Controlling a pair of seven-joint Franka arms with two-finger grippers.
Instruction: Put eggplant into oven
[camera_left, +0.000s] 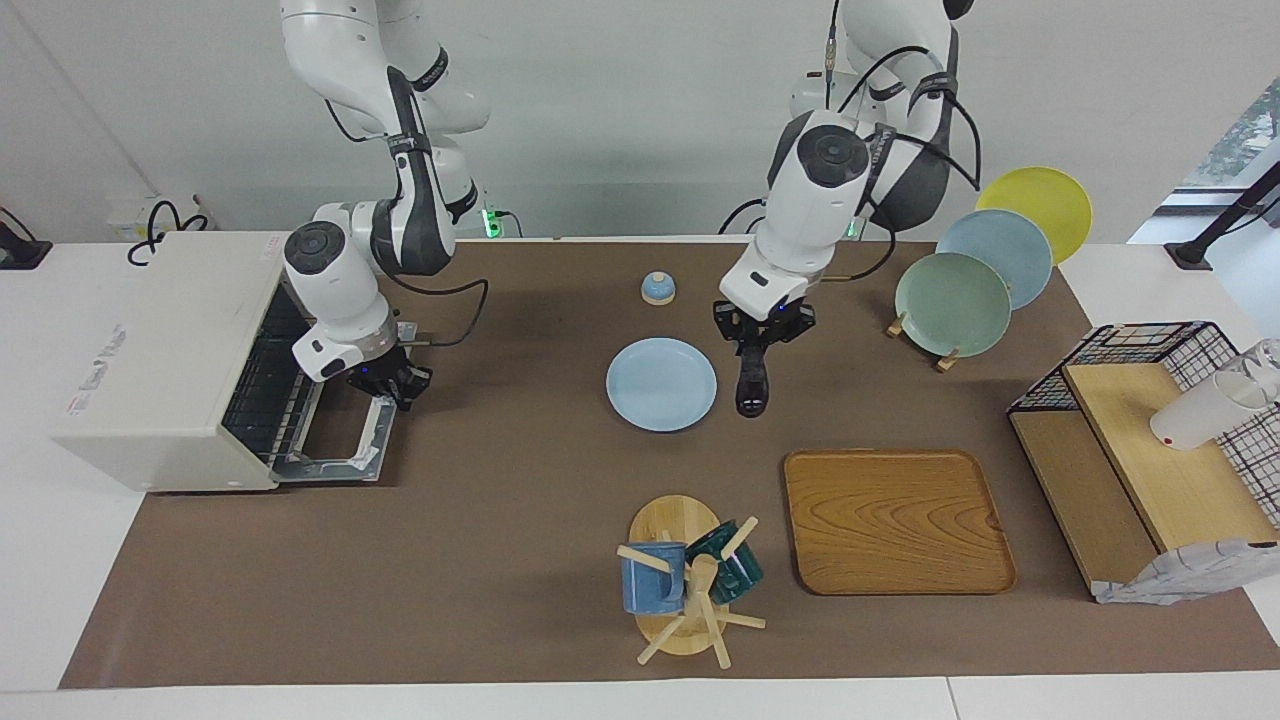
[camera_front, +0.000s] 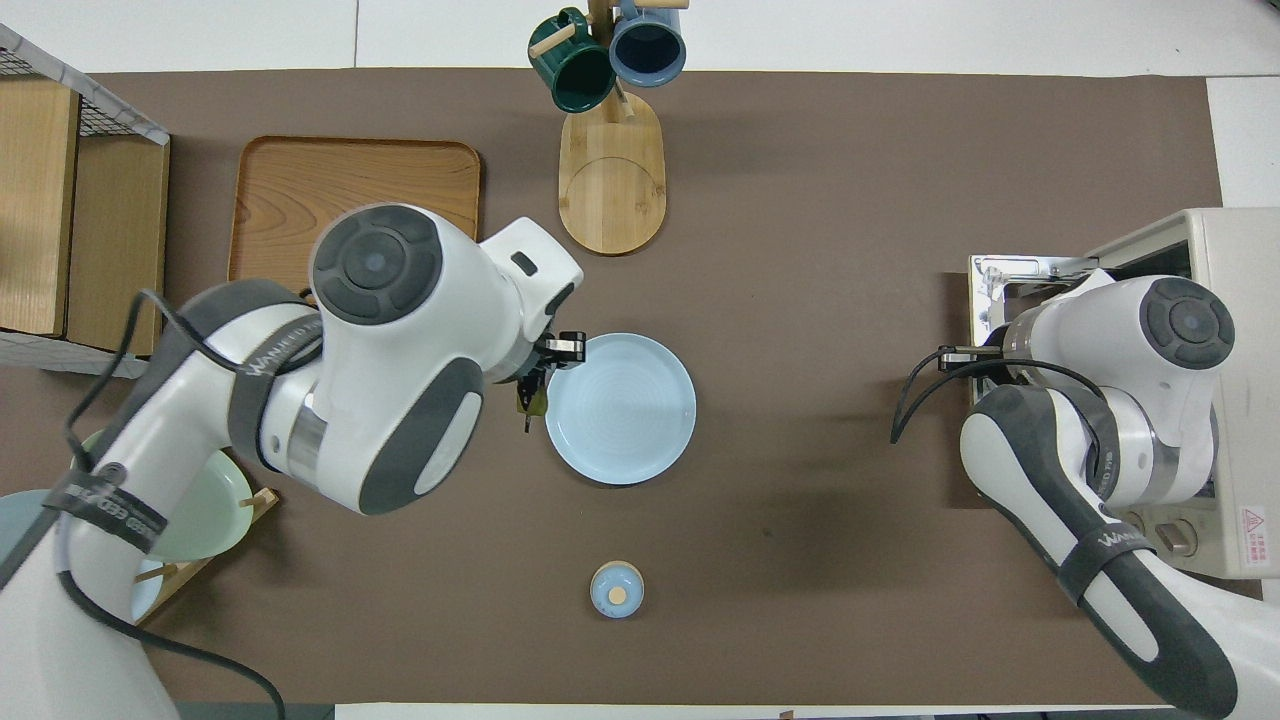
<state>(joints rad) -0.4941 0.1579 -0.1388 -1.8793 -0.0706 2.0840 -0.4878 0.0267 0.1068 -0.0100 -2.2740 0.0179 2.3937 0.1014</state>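
In the facing view the left gripper (camera_left: 757, 345) hangs at frame centre, just right of the blue plate (camera_left: 661, 384). Its jaws are clamped on one end of the eggplant (camera_left: 751, 385), which is held roughly level, well above the brown desk (camera_left: 500, 500). In the overhead view the arm hides most of the eggplant; only a dark sliver shows at the plate's left rim. The right gripper (camera_left: 392, 385) sits at frame left, low over the dropped door of the oven (camera_left: 160, 370); whether its jaws are parted cannot be told.
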